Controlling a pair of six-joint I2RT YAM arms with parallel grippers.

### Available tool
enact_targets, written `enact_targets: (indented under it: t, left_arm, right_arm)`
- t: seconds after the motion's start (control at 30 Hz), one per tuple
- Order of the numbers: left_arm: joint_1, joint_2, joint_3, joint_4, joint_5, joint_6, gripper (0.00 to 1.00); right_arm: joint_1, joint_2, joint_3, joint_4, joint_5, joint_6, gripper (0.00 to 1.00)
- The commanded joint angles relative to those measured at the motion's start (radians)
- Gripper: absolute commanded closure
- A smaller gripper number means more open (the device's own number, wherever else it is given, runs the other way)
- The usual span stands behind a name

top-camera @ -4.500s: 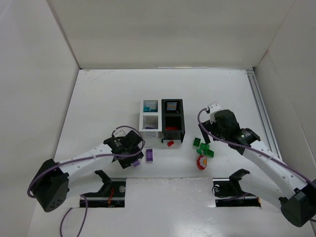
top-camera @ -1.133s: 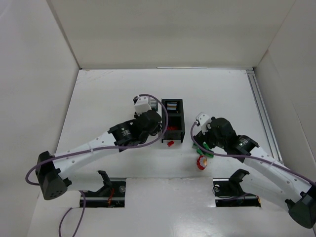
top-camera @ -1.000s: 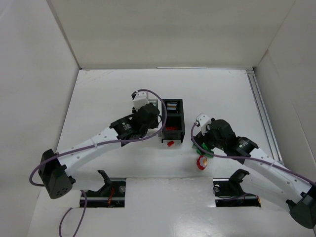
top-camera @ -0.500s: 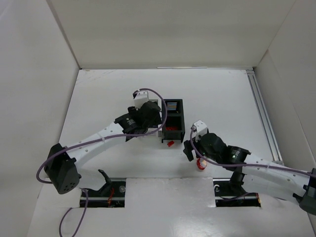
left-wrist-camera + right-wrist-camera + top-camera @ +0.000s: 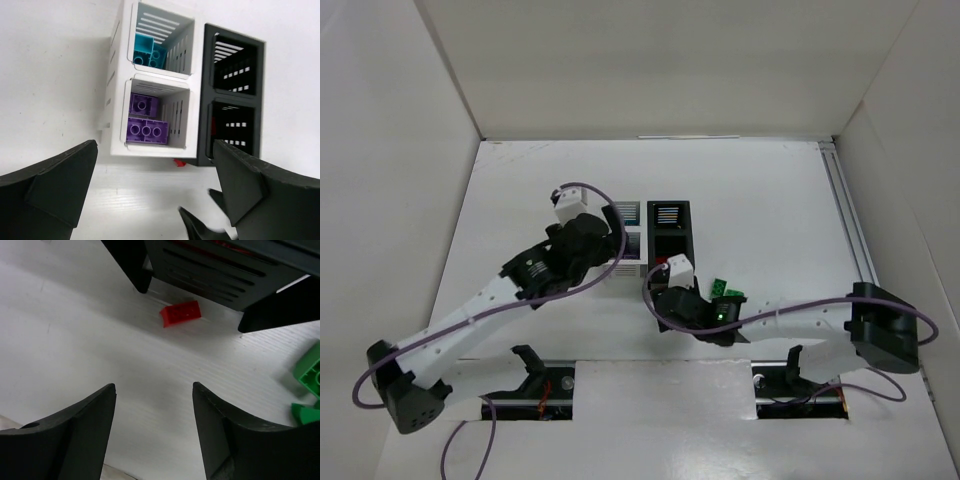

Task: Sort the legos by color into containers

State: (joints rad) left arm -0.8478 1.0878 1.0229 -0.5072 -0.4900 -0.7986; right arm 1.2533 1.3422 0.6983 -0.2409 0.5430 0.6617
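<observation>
The containers stand as a 2x2 cluster, white bins (image 5: 116, 95) on the left and black bins (image 5: 206, 100) on the right. Teal legos (image 5: 146, 50) lie in the far white bin and purple legos (image 5: 145, 125) in the near one. My left gripper (image 5: 155, 150) hangs open and empty above the near white bin's front edge. A small red lego (image 5: 180, 313) lies on the table just in front of the near black bin (image 5: 225, 270). My right gripper (image 5: 153, 390) is open a short way before the red lego, nothing between its fingers. Green legos (image 5: 725, 291) lie to its right.
In the top view the left gripper (image 5: 603, 250) covers part of the white bins (image 5: 628, 212), and the right gripper (image 5: 663, 290) hides the red lego, its arm lying across the table's front. White walls enclose the table; a rail (image 5: 850, 230) runs along the right side.
The left gripper opened over the near white bin and drew back toward the left. The right arm swung left from the green legos to the red lego, its jaws narrowing.
</observation>
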Motion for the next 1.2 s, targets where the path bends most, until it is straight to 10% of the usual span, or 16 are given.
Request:
enact_targets:
  t: [0.0, 0.9, 1.17]
  left_arm:
    - [0.003, -0.117, -0.046, -0.050, 0.002, -0.056, 0.00]
    - [0.003, -0.259, -0.136, -0.070, 0.057, -0.083, 0.00]
    - [0.003, -0.240, -0.136, -0.060, 0.077, -0.083, 0.00]
  right_arm:
    - [0.015, 0.087, 0.088, 0.015, 0.077, 0.117, 0.33]
    - [-0.067, 0.417, 0.228, -0.001, 0.175, 0.237, 0.27]
    - [-0.111, 0.459, 0.239, -0.011, 0.167, 0.237, 0.39]
